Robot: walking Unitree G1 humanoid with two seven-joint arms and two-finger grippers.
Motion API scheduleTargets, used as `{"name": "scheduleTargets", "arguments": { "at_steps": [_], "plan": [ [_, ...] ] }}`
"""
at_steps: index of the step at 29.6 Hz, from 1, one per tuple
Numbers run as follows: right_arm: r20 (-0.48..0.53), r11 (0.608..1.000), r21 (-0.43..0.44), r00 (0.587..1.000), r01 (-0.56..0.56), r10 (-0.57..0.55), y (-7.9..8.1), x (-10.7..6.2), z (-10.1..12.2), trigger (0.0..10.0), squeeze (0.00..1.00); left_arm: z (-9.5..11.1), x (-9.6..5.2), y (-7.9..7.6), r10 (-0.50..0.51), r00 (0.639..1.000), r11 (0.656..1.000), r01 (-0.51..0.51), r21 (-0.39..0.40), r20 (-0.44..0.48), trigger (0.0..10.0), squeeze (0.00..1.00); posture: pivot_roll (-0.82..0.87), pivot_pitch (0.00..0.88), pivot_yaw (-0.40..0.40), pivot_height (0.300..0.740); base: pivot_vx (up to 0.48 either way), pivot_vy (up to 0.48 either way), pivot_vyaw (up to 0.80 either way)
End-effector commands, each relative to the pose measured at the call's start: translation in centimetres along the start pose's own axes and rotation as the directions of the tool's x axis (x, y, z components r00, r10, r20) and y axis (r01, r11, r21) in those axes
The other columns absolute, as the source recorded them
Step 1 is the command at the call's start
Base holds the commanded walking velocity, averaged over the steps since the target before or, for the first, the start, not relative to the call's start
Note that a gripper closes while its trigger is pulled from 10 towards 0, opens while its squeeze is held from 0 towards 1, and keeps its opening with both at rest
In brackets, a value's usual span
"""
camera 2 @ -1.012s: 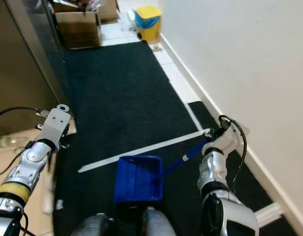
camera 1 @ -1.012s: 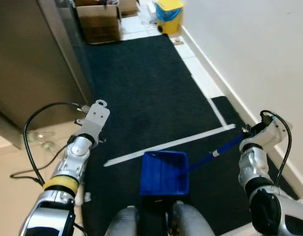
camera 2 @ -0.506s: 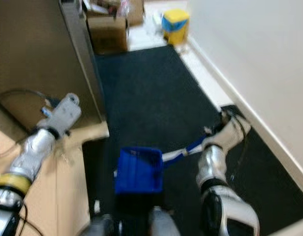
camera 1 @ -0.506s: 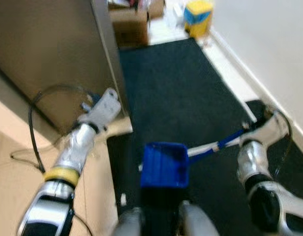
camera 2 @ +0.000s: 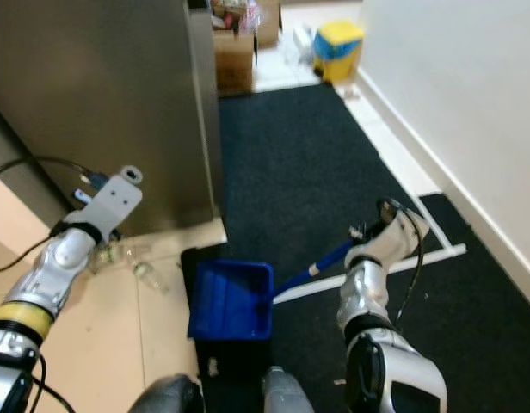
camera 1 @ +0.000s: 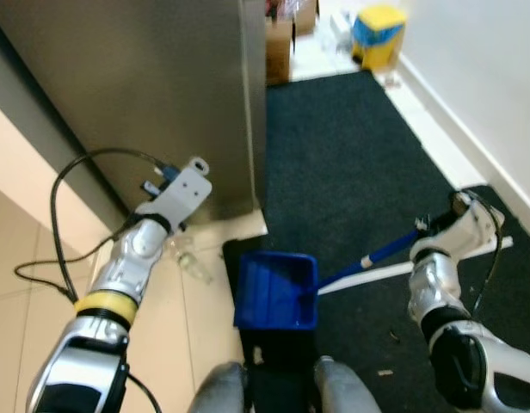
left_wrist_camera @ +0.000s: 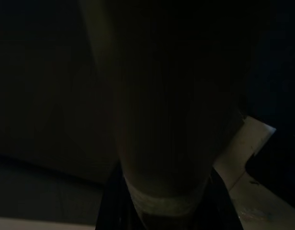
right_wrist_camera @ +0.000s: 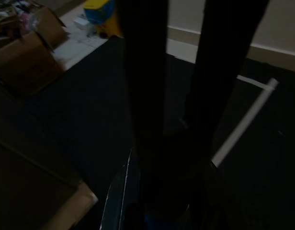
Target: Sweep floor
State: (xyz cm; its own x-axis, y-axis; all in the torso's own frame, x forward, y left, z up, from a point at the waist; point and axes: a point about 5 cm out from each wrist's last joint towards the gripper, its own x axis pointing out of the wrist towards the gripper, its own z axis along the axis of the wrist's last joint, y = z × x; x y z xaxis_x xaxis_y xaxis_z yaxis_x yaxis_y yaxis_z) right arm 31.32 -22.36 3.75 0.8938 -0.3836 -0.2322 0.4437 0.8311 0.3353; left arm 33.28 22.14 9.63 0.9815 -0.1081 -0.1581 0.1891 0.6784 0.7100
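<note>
Swung round, the camera now faces the grey cabinet (camera 1: 162, 95). Beside it, the right claw (right_wrist_camera: 181, 158) grips the blue dustpan (camera 1: 276, 291) handle. Left claw (left_wrist_camera: 162, 191), maybe holding something, maybe not, too dark to tell.

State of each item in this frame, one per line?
Blue dustpan: on the floor at the carpet edge, handle running into the right hand.
Left hand: too dark to tell whether it holds anything.
Litter: unswept, on tile by the cabinet.
Cardboard box: open, stuffed.
</note>
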Motion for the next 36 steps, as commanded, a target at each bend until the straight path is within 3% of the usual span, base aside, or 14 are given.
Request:
{"name": "scheduleTargets", "arguments": {
  "at_steps": [1, 6, 15, 20, 26, 30, 36],
  "plan": [
    [0.004, 1.000, -0.002, 1.000, 0.011, -0.011, -0.4, 0.0, 0.1, 10.0, 0.00, 0.6, 0.3, 0.8, -0.001, 0.999, 0.998, -0.001, 0.062, 0.037, 10.0, 0.00, 0.16, 0.028, -0.057, 0.740, 0.000, 0.480, -0.80],
    [0.017, 0.999, -0.019, 0.999, 0.039, -0.039, -1.1, -0.1, 0.2, 10.0, 0.00, 1.7, 0.7, 0.1, -0.037, 0.996, 0.999, 0.035, 0.030, 0.083, 10.0, 0.00, 0.16, 0.028, -0.057, 0.740, 0.000, 0.480, -0.73],
    [0.016, 0.997, -0.037, 0.997, 0.073, -0.073, -2.0, -0.1, 0.3, 10.0, 0.00, 2.2, 0.7, -2.2, -0.107, 0.989, 0.993, 0.112, -0.044, 0.102, 10.0, 0.00, 0.16, 0.037, -0.059, 0.740, 0.000, 0.000, 0.00],
    [0.020, 0.995, -0.043, 0.996, 0.088, -0.087, -2.4, 0.0, 0.5, 10.0, 0.00, 1.9, 0.7, -2.3, -0.099, 0.992, 0.992, 0.104, -0.070, 0.080, 10.0, 0.00, 0.15, 0.041, -0.058, 0.740, 0.000, 0.000, 0.00],
    [0.025, 0.993, -0.048, 0.994, 0.106, -0.105, -3.1, -0.1, 0.5, 10.0, 0.00, 1.8, 0.9, -2.3, -0.105, 0.992, 0.994, 0.106, -0.021, 0.065, 10.0, 0.00, 0.15, 0.048, -0.056, 0.740, 0.000, -0.400, 0.00],
    [0.027, 0.992, -0.051, 0.993, 0.114, -0.113, -3.4, -0.2, 0.4, 10.0, 0.00, 1.6, 0.9, -2.1, -0.066, 0.997, 0.994, 0.070, -0.080, 0.051, 10.0, 0.00, 0.15, 0.049, -0.053, 0.740, 0.000, -0.318, 0.00],
    [0.033, 0.992, -0.045, 0.993, 0.115, -0.114, -3.3, -0.2, 0.5, 10.0, 0.00, 1.4, 1.0, -1.6, -0.036, 0.998, 0.998, 0.038, -0.057, 0.046, 10.0, 0.00, 0.15, 0.047, -0.052, 0.740, 0.000, 0.000, 0.00]
  ]
}}
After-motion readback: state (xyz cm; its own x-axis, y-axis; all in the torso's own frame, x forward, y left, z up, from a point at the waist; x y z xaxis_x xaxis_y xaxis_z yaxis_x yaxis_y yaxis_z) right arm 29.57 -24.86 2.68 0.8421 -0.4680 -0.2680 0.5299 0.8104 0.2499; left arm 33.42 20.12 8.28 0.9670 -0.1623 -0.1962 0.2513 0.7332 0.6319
